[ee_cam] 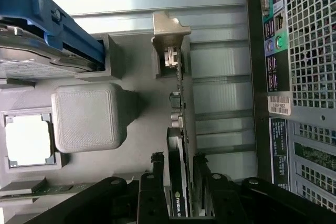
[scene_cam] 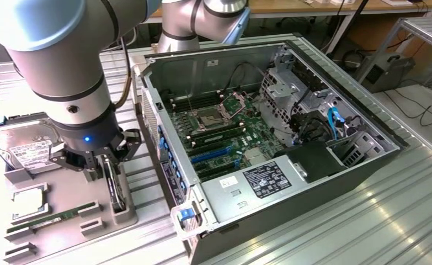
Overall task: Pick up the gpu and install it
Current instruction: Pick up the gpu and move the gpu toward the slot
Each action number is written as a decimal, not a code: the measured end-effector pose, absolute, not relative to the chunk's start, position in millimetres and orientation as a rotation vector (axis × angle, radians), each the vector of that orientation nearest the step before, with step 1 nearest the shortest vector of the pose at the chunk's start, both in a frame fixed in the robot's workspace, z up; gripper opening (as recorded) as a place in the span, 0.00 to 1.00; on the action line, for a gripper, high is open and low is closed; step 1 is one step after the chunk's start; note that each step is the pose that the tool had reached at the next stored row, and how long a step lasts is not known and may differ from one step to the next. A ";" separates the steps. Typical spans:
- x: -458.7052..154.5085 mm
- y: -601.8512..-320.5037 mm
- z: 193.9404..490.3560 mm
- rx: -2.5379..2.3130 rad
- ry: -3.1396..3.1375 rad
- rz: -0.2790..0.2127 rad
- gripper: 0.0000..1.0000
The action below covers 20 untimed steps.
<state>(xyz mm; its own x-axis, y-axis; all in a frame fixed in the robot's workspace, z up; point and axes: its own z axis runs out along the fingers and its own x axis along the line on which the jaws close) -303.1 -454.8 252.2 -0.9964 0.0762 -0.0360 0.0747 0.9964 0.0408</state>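
The gpu (scene_cam: pixel 113 185) stands on edge in a slot of the grey holder tray (scene_cam: pixel 68 193), at the exterior view's left of the open computer case (scene_cam: pixel 363 165). My gripper (scene_cam: pixel 101 164) is down over its top edge. In the wrist view the gpu (ee_cam: pixel 179 124) is edge-on, its silver bracket (ee_cam: pixel 169 31) at the far end. My gripper (ee_cam: pixel 178 165) has a black finger (ee_cam: pixel 157 169) on each side of the card, not yet shut on it. The card still sits in the holder.
On the tray lie a silver hard drive (scene_cam: pixel 26 146), a CPU (scene_cam: pixel 26 203) and a green RAM stick (scene_cam: pixel 54 216). Inside the case the motherboard (scene_cam: pixel 223 130) has blue expansion slots (scene_cam: pixel 212 155). The case's rear panel (ee_cam: pixel 299 66) is close beside the card.
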 end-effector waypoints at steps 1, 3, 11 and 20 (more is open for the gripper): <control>-303.2 -453.9 250.9 0.117 3.100 0.061 0.36; -303.9 -453.7 248.3 0.117 3.098 0.061 0.36; -304.8 -454.4 244.7 0.117 3.096 0.061 0.36; -304.8 -455.1 244.0 0.117 3.097 0.061 0.35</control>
<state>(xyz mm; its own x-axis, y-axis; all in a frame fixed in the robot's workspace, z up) -304.8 -455.1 244.0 -0.9963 0.0760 -0.0406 0.0743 0.9964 0.0409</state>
